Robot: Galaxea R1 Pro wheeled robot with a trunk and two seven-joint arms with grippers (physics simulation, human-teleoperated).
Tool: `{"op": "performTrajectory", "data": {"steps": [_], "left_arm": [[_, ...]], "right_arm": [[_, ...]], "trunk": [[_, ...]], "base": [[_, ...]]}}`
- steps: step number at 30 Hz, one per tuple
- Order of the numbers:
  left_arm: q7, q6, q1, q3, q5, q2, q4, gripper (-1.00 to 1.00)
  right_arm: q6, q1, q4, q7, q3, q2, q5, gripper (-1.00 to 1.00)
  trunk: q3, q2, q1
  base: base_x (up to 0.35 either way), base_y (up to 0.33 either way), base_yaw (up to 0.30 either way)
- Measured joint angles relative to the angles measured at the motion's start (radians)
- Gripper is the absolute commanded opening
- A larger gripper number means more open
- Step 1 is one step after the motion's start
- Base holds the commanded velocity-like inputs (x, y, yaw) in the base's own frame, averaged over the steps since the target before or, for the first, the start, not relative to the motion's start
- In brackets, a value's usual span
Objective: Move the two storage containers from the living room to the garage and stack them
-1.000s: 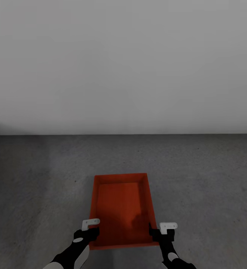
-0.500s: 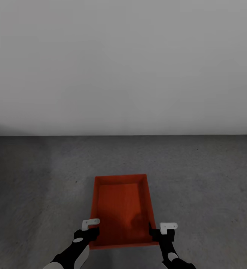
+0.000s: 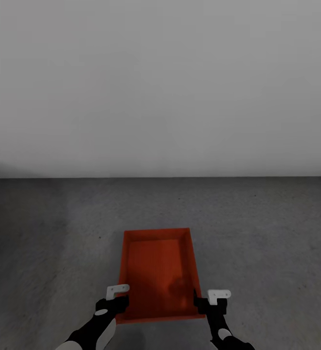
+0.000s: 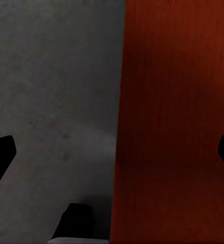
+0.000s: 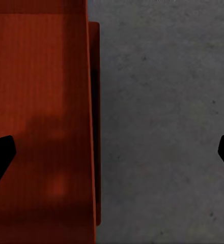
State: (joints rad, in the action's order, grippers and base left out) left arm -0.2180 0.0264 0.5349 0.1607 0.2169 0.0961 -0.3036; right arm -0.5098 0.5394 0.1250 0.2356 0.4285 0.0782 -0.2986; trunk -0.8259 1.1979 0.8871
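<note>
Straight ahead, head view: one red-orange container (image 3: 159,275), open top up, lies on the dark grey floor (image 3: 267,233), its long axis running away from the robot toward a plain light grey wall (image 3: 160,82). Left claw (image 3: 115,297) sits at the near left corner of the container, right claw (image 3: 214,300) at the near right corner; each straddles a side wall. Against the frames a second and half a second ago, the wall-floor line and the container's far rim sit slightly lower in the picture; claws and container keep the same relation to each other, so the shift reads as camera motion.

Left wrist view: container wall edge (image 4: 118,152) runs between the two dark fingertips (image 4: 0,155); floor on one side, red interior on the other. Jaws wide, fingers clear of the wall.

Right wrist view: container wall (image 5: 91,127) likewise passes between the spread fingertips (image 5: 0,157), red interior one side, floor (image 5: 163,127) the other. Jaws wide, gripping nothing.
</note>
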Motion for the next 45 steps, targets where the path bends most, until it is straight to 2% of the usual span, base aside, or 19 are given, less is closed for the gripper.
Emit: {"op": "performTrajectory", "data": {"steps": [18, 45], "left_arm": [[0.007, 0.0, 0.0, -0.001, -0.001, -0.003, 0.0, 1.0], [0.007, 0.001, 0.0, -0.001, -0.003, -0.004, 0.0, 1.0]], "right_arm": [[-0.033, 0.0, -0.001, -0.002, 0.0, 0.0, 0.008, 1.0], [-0.034, 0.0, -0.002, -0.001, 0.0, 0.0, 0.003, 1.0]], "trunk": [[0.056, -0.126, -0.069], [0.141, -0.315, -0.173]], "base": [[0.0, 0.0, 0.0], [0.0, 0.0, 0.0]]}}
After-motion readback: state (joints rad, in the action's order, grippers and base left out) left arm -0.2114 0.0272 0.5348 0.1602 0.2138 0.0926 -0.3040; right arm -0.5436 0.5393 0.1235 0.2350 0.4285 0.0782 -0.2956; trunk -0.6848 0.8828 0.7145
